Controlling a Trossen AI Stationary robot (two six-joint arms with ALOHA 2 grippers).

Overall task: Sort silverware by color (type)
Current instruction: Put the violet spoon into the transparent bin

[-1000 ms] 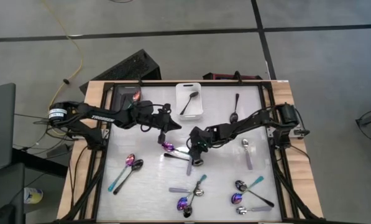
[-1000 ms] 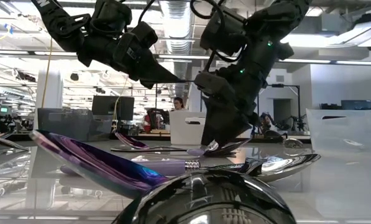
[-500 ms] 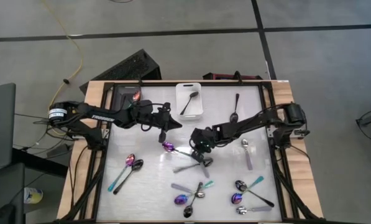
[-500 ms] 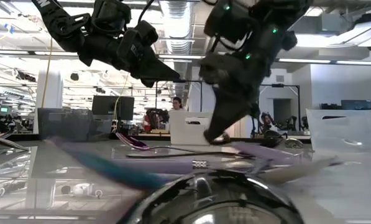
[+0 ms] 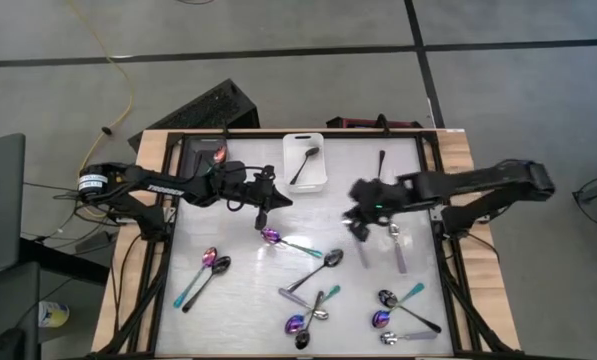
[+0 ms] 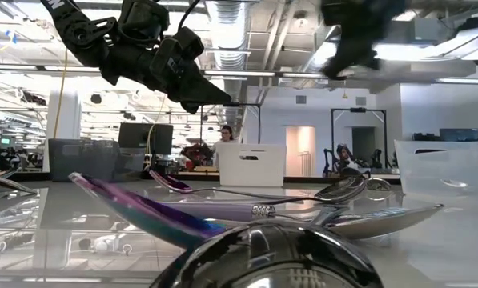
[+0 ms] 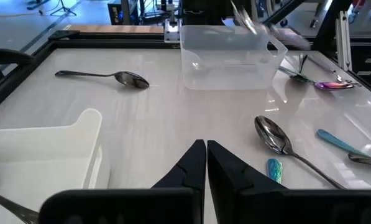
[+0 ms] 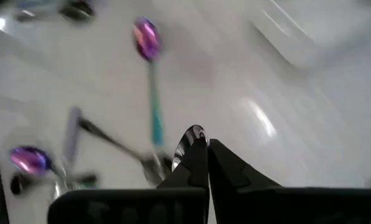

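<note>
Our right gripper (image 5: 359, 231) has swung away toward its own side, jaws clenched on a slim silver spoon (image 8: 184, 144); left gripper (image 5: 261, 217) clenched, empty.

Bright ceiling lights (image 6: 222, 20) are glaring off the glossy table (image 5: 238, 265), throwing only soft shadows. The right wrist view is smearing badly, and the right arm (image 5: 458, 185) is blurring overhead.

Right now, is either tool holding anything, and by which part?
The right tool is shut on a silver spoon, pinched near one end; which end is blurred. The left tool holds nothing.
</note>
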